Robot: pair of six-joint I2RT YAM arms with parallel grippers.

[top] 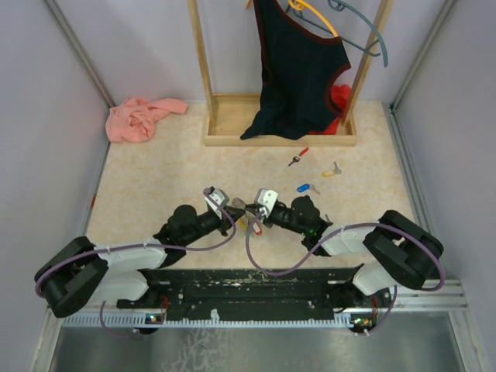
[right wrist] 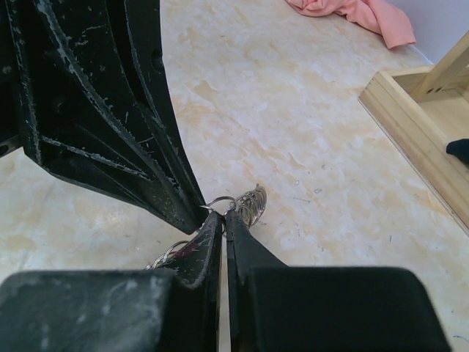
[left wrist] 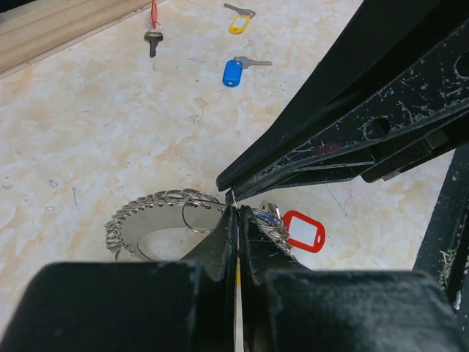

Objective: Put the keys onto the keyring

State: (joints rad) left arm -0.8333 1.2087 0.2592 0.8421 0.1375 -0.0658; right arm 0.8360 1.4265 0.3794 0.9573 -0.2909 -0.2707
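From the top camera: shows the left gripper [top: 231, 203] and the right gripper [top: 251, 206] tip to tip, a little below the middle of the beige table [top: 155, 190]. Places the keyring [top: 242, 208] right between the tips, with its red tag [top: 256, 227] at 5 o'clock. Cannot tell either finger gap from this height. Finds three keys lying flat and well apart from the grippers: red key [top: 298, 156] at 1 o'clock, blue key [top: 304, 187] at 2 o'clock, yellow key [top: 332, 170] beyond it. Sets a wooden rack [top: 279, 139] with a dark garment [top: 298, 70] at 12 o'clock and a pink cloth [top: 139, 118] at 10 o'clock.

From the left wrist: shows the left gripper [left wrist: 238, 211] with fingers pressed together, clamped on the keyring [left wrist: 150, 209], a coil of silver loops curving off to 9 o'clock. Shows a thin ring [left wrist: 199, 213] just beside the tips and the red tag [left wrist: 304, 231] at 4 o'clock. Has the right gripper [left wrist: 229, 187] slanting in from 2 o'clock, tip touching or nearly touching the left tips. Puts the blue key [left wrist: 233, 72], yellow key [left wrist: 238, 22] and red key [left wrist: 153, 35] around 12 o'clock.

From the right wrist: shows the right gripper [right wrist: 223, 216] with fingers closed together, tips at the thin ring [right wrist: 217, 201] beside the keyring [right wrist: 251, 203]. Cannot tell whether the wire sits pinched between them. Has the left gripper [right wrist: 198, 213] slanting in from 10 o'clock. Puts the pink cloth [right wrist: 352, 13] at 1 o'clock and the wooden rack [right wrist: 418, 125] at 3 o'clock.
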